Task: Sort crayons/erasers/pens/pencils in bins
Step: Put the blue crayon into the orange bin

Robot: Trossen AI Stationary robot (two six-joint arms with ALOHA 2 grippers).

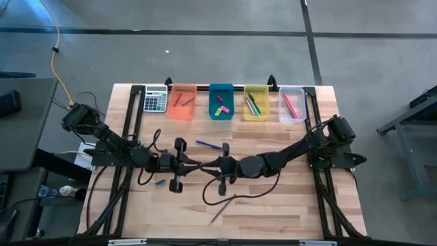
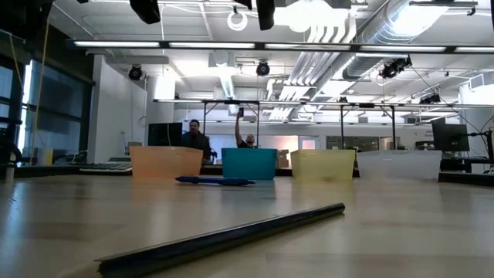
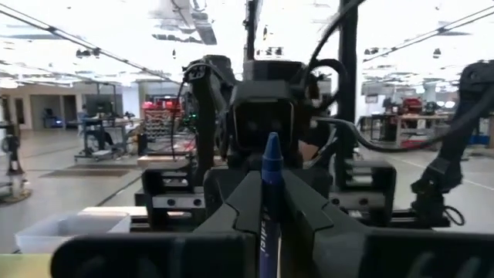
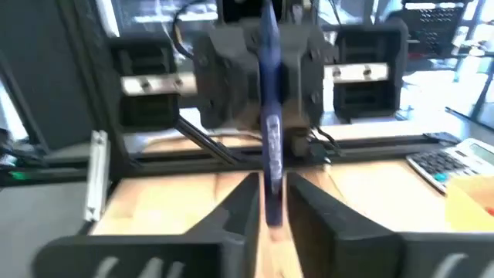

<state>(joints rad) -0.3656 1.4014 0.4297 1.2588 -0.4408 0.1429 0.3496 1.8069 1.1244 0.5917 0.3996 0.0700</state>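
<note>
My two grippers meet tip to tip above the middle of the table, the left (image 1: 198, 166) and the right (image 1: 214, 166). A blue crayon with a paper label (image 3: 268, 193) spans between them, level and clear of the wood; only the left is shut on it; the right is opening. At the far edge stand the orange (image 1: 181, 102), teal (image 1: 220, 101), yellow (image 1: 256, 102) and clear (image 1: 291, 104) bins. A blue pen (image 1: 208, 145) and a dark pencil (image 1: 222, 208) lie flat on the table. My left gripper pinches the crayon's labelled body (image 3: 265, 235) between its two fingers. The fingers come level from the table's left and lie along the crayon, whose pointed tip (image 3: 272, 147) sticks out toward the right gripper. The crayon is lifted clear of the table. My right gripper is opening, with the crayon's near end (image 4: 272, 202) between its two fingertips. The fingers come level from the table's right and lie along the crayon. The rest of the crayon (image 4: 270, 93) runs on toward the left gripper, clear of the table.
A grey calculator (image 1: 156, 100) lies left of the orange bin. A short blue piece (image 1: 160, 182) lies on the wood below the left arm. The bins hold coloured sticks and erasers. In the low view the pencil (image 2: 231, 232) lies near the camera, the pen (image 2: 216, 181) farther off.
</note>
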